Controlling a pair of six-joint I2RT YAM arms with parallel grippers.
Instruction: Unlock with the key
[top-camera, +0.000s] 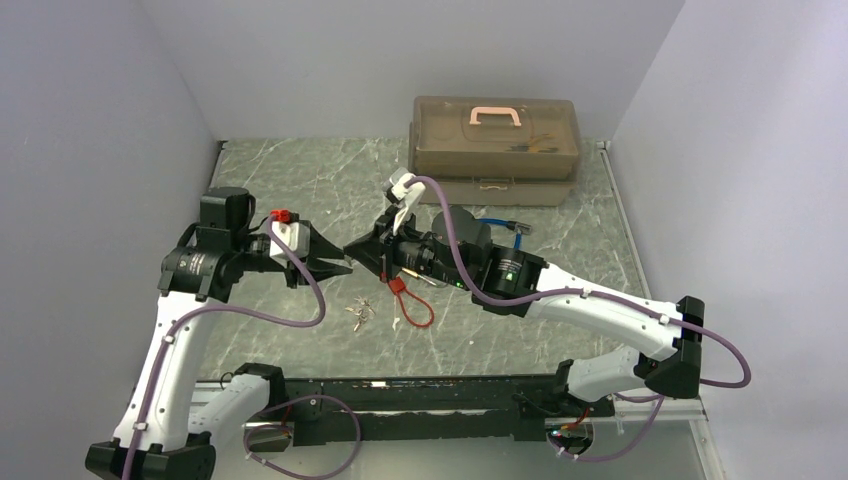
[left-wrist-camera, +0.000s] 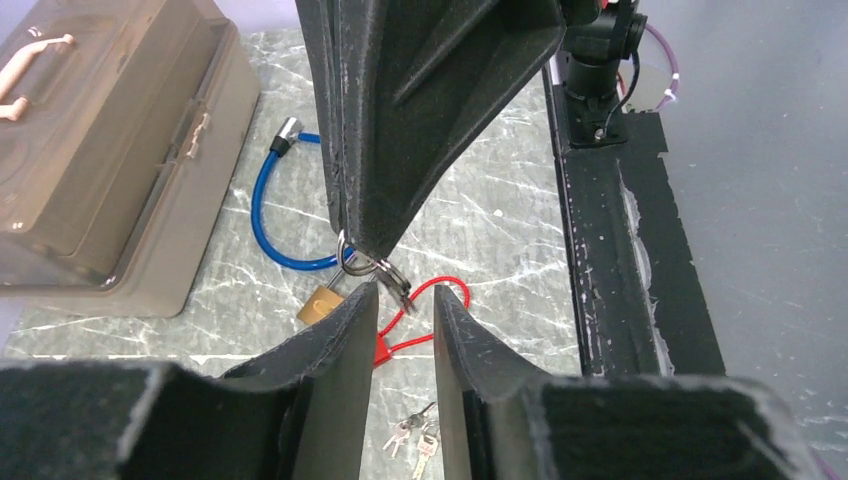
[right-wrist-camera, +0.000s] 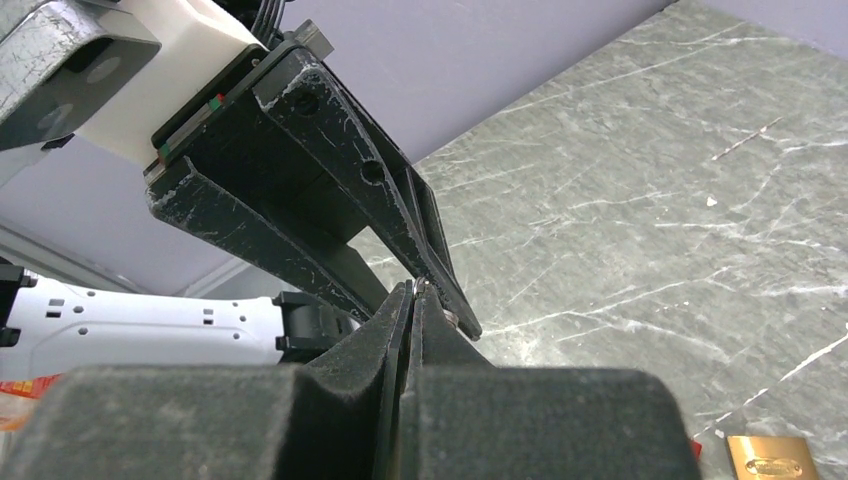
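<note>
Right end effector (top-camera: 351, 249) pinching key (left-wrist-camera: 390, 276), pointing leftward

1. Your table (top-camera: 300, 180) is grey-green marble, veined white.
2. The toolbox (top-camera: 495, 150) you see is translucent brown-grey; its handle (top-camera: 497, 116) is pale pink.
3. One cable lock (left-wrist-camera: 258, 205) is blue, the other cable (left-wrist-camera: 445, 282) red.
4. Your padlock (left-wrist-camera: 320, 303) is brass-gold; the keys (top-camera: 360, 313) are silver.
5. Your arm hoses (top-camera: 300, 300) are purple.

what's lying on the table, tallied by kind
cable locks: 2 (blue, red)
brass padlock: 1
bunch of keys: 1
toolbox: 1
total: 5
</note>
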